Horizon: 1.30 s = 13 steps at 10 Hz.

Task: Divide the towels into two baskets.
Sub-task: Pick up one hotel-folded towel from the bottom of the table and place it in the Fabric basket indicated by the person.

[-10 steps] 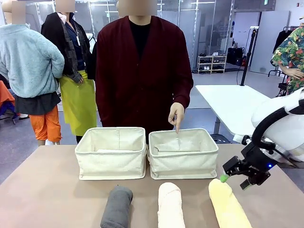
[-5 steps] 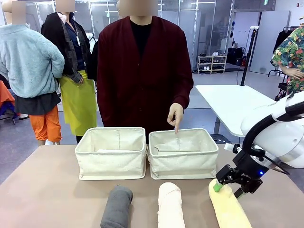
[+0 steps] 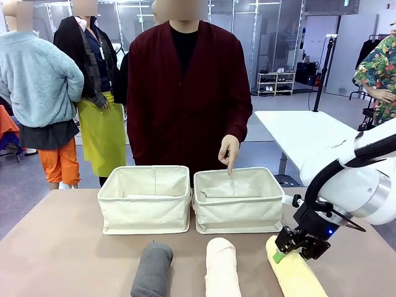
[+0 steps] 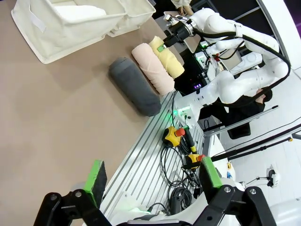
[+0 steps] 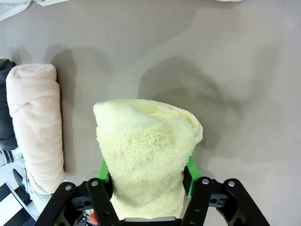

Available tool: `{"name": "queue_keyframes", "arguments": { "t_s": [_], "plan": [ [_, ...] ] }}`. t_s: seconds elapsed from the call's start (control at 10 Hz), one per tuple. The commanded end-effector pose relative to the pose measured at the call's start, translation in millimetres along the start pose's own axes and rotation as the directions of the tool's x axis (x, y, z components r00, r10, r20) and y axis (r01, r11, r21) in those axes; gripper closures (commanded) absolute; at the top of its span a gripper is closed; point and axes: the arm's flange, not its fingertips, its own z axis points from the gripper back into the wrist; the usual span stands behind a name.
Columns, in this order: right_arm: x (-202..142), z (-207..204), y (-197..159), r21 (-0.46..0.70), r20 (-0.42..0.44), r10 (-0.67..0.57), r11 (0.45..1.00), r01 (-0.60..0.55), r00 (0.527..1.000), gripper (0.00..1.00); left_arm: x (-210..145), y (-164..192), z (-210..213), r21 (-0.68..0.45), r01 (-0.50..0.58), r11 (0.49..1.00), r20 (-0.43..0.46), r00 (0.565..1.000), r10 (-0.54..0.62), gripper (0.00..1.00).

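At lower right, the right pincer [image 3: 292,251] was clenched across the upper end of the pale yellow towel [image 3: 298,279] on the bench [image 3: 62,247], presumably to carry it to the centre-right basket [image 3: 238,215] at which the person's hand [image 3: 229,150] pointed; the left pincer [image 4: 153,181] hung released, empty.

Two baskets stand on the table [image 3: 62,260]: a left basket [image 3: 144,213] and a right basket [image 3: 239,213]. There are four rolled towels: dark grey towel [image 3: 151,269], cream towel [image 3: 223,269], pale yellow towel [image 3: 297,278], white towel [image 4: 77,12].

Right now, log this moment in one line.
right fingers shut on yellow towel | left fingers open | hand pointing at right basket
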Motion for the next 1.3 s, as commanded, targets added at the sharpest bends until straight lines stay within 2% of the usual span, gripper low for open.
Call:
{"name": "queue_keyframes", "arguments": {
  "t_s": [0.0, 0.2, 0.4, 0.5, 0.6, 0.7, 0.9, 1.0, 1.1, 1.2],
  "plan": [
    [-65, -12, 4, -0.041, 0.007, 0.012, 0.999, -0.012, 1.000, 1.00, -3, -2, 1, -0.012, 0.015, 1.000, 0.008, 1.000, -0.015, 0.00],
    [-68, -2, 9, -0.053, 0.021, 0.036, 0.998, -0.035, 0.999, 1.00, -3, -2, 1, -0.012, 0.015, 1.000, 0.008, 1.000, -0.015, 0.00],
    [-76, 22, 34, -0.124, -0.007, 0.125, 0.984, -0.125, 0.992, 1.00, -3, -2, 1, -0.012, 0.015, 1.000, 0.008, 1.000, -0.015, 0.00],
    [-81, 41, 59, -0.128, -0.034, 0.220, 0.967, -0.222, 0.975, 1.00, -3, -2, 1, -0.012, 0.015, 1.000, 0.008, 1.000, -0.015, 0.00],
    [-86, 55, 88, -0.112, -0.085, 0.338, 0.931, -0.346, 0.937, 1.00, -3, -2, 1, -0.012, 0.015, 1.000, 0.008, 1.000, -0.015, 0.00],
    [-92, 60, 117, -0.152, -0.092, 0.464, 0.868, -0.473, 0.881, 1.00, -3, -2, 1, -0.012, 0.015, 1.000, 0.008, 1.000, -0.015, 0.00],
    [-91, 57, 151, -0.185, -0.276, 0.671, 0.666, -0.722, 0.689, 1.00, -3, -2, 1, -0.012, 0.015, 1.000, 0.008, 1.000, -0.015, 0.00],
    [-89, 53, 158, -0.155, -0.340, 0.734, 0.573, -0.805, 0.588, 1.00, -3, -2, 1, -0.012, 0.015, 1.000, 0.008, 1.000, -0.015, 0.00],
    [-89, 50, 161, -0.095, -0.423, 0.821, 0.381, -0.920, 0.384, 1.00, -3, -2, 1, -0.012, 0.015, 1.000, 0.008, 1.000, -0.015, 0.00],
    [-92, 50, 159, -0.043, -0.458, 0.839, 0.311, -0.949, 0.295, 1.00, -3, -2, 1, -0.012, 0.015, 1.000, 0.008, 1.000, -0.015, 0.00]
  ]
}}
